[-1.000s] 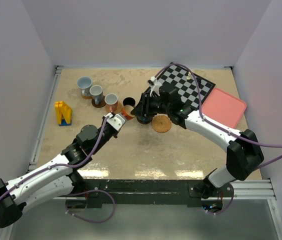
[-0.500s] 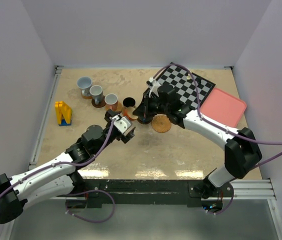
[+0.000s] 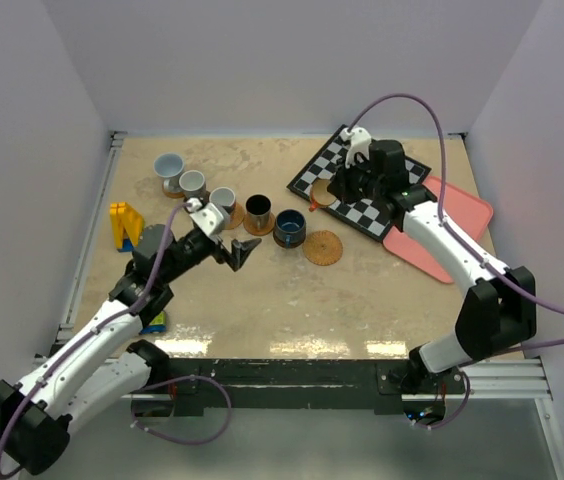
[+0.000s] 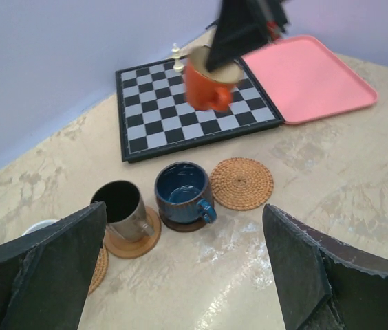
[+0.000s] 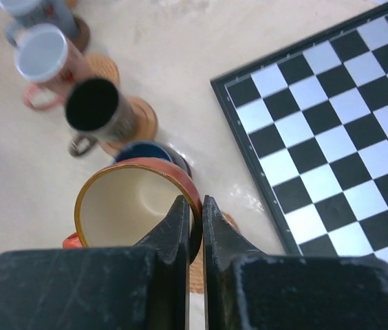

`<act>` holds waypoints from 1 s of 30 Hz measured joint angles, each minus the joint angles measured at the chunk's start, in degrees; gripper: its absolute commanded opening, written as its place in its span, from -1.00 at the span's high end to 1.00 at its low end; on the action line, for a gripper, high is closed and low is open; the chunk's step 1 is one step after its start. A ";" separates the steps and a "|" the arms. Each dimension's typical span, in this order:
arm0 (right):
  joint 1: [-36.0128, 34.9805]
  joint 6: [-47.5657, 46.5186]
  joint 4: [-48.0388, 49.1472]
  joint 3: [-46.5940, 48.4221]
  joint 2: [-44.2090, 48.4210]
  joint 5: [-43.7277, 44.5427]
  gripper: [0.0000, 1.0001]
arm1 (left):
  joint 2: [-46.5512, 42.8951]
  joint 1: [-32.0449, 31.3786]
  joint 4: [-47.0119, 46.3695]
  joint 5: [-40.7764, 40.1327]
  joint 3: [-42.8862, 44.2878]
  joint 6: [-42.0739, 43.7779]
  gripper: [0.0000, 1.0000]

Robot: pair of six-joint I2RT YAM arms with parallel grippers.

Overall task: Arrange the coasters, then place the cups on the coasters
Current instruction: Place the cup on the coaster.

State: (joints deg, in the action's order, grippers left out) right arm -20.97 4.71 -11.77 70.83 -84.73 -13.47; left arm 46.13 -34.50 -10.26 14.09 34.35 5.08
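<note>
Five cups [image 4: 180, 189] on coasters [image 4: 142, 242], rowed left of the bare coaster [image 3: 323, 247] — I count one remaining. Aloft nearby: orange cup [image 5: 132, 213], gripped by right jaws; left jaws wide, empty.

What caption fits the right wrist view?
Right gripper pinches the rim of the orange cup above the table, beside the chessboard.

Robotics lab test cell. Bare pale walls [image 3: 292, 60] box in a beige stone-look table [image 3: 362, 300] on three sides, and an aluminium rail [image 3: 87, 240] runs down its left edge. Left arm [image 3: 92, 340] and right arm [image 3: 442, 245] are bolted to a dark frame [image 3: 292, 372] at the near edge, with purple cables [image 3: 402, 98] looping loose. Contents are mixed props: chessboard [image 3: 320, 172], pink tray [image 3: 467, 208], yellow toy block [image 3: 125, 225], cups [image 3: 259, 210] on coasters [image 3: 323, 247].
</note>
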 measured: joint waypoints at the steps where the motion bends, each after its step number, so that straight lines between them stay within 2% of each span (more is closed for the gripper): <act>1: 0.02 -2.54 -1.16 0.00 -0.59 0.00 1.00 | 0.52 2.80 -0.09 2.56 0.28 -0.98 -1.00; 3: 0.07 -6.86 -3.15 -0.02 -2.36 -0.13 1.00 | 2.16 7.72 -0.42 6.60 0.94 -3.21 -1.00; 6: 0.20 -11.69 -5.25 -0.37 -4.59 -0.46 1.00 | 3.58 9.70 -0.42 10.78 1.07 -5.40 -1.00; 12: 0.48 -18.29 -8.50 -1.20 -5.68 -0.94 1.00 | 3.72 10.23 -0.35 14.05 1.09 -6.56 -1.00; 18: 0.52 -23.74 -10.12 -1.22 -9.29 -4.96 1.00 | 3.74 10.27 -0.20 15.10 1.22 -6.60 -1.00; 30: 0.48 -26.99 -11.82 -2.73 -14.25 -6.95 1.00 | 3.74 10.38 0.55 15.82 1.22 -6.56 -1.00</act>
State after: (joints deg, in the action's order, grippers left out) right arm -20.49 -22.28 -23.59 68.10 -98.98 -20.43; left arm 49.87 -24.12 -9.72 29.91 35.57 -1.48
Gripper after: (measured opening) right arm 0.048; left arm 0.997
